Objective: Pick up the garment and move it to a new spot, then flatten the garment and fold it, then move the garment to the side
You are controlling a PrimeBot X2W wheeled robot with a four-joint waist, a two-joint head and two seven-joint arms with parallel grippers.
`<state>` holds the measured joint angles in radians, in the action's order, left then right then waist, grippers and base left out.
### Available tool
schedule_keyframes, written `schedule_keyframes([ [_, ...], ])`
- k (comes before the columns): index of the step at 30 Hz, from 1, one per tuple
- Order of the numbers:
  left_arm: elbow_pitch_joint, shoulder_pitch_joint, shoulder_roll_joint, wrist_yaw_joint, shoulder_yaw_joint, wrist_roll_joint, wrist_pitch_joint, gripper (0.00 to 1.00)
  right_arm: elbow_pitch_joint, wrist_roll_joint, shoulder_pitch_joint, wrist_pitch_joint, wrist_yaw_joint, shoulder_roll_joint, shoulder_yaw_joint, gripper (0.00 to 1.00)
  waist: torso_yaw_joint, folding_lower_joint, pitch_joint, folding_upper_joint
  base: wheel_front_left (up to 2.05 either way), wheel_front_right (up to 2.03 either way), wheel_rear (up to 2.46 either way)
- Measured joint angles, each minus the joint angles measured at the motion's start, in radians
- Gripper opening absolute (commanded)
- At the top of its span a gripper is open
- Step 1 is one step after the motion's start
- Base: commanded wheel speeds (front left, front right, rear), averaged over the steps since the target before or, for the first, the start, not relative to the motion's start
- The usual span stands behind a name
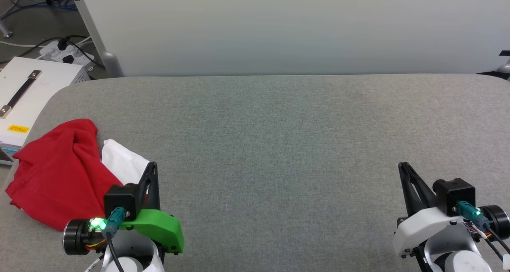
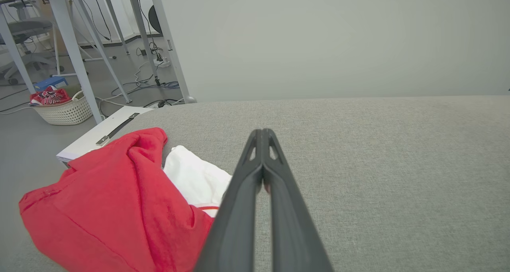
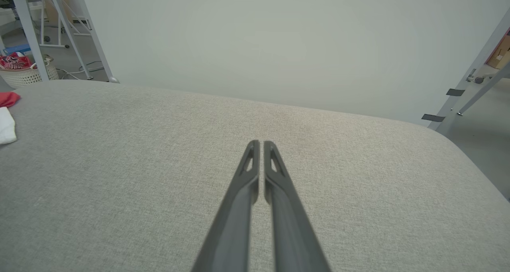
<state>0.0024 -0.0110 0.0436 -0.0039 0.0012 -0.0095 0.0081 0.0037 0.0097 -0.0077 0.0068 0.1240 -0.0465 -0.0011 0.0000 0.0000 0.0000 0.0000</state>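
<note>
Our left pincer (image 1: 153, 166) and right pincer (image 1: 403, 166) were both clenched, empty. The garment (image 1: 59, 172) lay crumpled at the left edge of the grey counter (image 1: 279, 144), just beside our left pincer.

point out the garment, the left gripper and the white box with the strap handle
garment (image 1: 59, 172): head view, on its red body fabric
left gripper (image 2: 263, 134): left wrist view, between its shut fingertips
white box (image 1: 44, 85): head view, on its bare top beside the handle

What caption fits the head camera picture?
Crumpled garment at the left end of the grey surface; left gripper and right gripper shut, empty.
</note>
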Motion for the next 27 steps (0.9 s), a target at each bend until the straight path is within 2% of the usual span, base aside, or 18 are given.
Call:
schedule_keyframes([
  [10,0.0,0.0,0.0,0.0,0.0,0.0,0.0,0.0,0.0,0.0,0.0,0.0,0.0,0.0,0.0,0.0,0.0,0.0,0.0,0.0,0.0,0.0,0.0],
  [11,0.0,0.0,0.0,0.0,0.0,0.0,0.0,1.0,0.0,0.0,0.0,0.0,0.0,0.0,0.0,1.0,0.0,0.0,0.0,0.0,0.0,0.0,0.0],
  [27,0.009,-0.001,-0.001,0.0,-0.014,-0.008,-0.018,1.0,0.0,0.022,0.0,-0.012,-0.001,0.002,-0.003,1.0,-0.001,0.0,0.001,0.0,0.0,0.0,0.0],
])
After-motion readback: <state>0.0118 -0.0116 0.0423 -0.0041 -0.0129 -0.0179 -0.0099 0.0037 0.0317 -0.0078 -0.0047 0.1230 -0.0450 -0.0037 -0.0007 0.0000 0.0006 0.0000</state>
